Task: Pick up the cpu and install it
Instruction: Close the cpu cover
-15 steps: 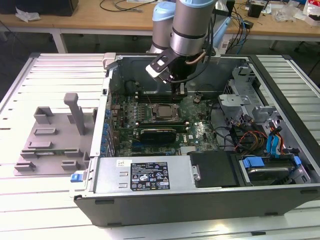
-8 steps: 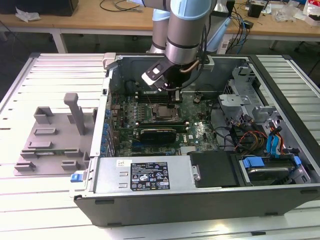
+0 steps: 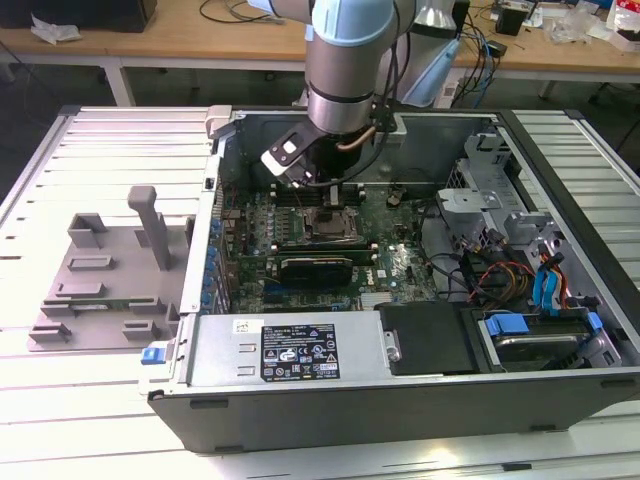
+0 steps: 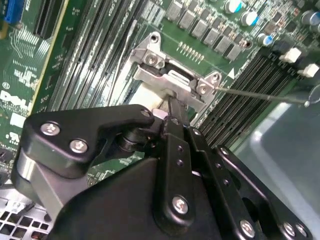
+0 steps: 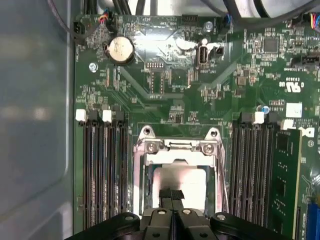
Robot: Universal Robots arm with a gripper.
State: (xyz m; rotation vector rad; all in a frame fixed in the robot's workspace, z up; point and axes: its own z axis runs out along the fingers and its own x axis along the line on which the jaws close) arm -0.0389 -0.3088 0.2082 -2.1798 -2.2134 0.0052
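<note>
The cpu (image 5: 189, 181) is a pale silver square lying flat inside the metal socket frame (image 5: 177, 148) on the green motherboard. In the second wrist view the cpu (image 4: 149, 98) shows just under the frame's hinge bracket (image 4: 172, 80). My gripper (image 5: 170, 194) hangs directly over it with its two black fingers pressed together, and nothing shows between them. The tips end at the cpu's top; I cannot tell whether they touch it. In the exterior view the gripper (image 3: 330, 192) reaches down into the open computer case above the socket (image 3: 330, 222).
Black memory slots (image 5: 102, 170) flank the socket, with a green memory module (image 5: 286, 172) on one side. A long black card (image 3: 315, 268) lies near the socket. Drive bays and cables (image 3: 510, 275) fill the exterior view's right. A grey plastic tray (image 3: 100, 270) sits outside the case.
</note>
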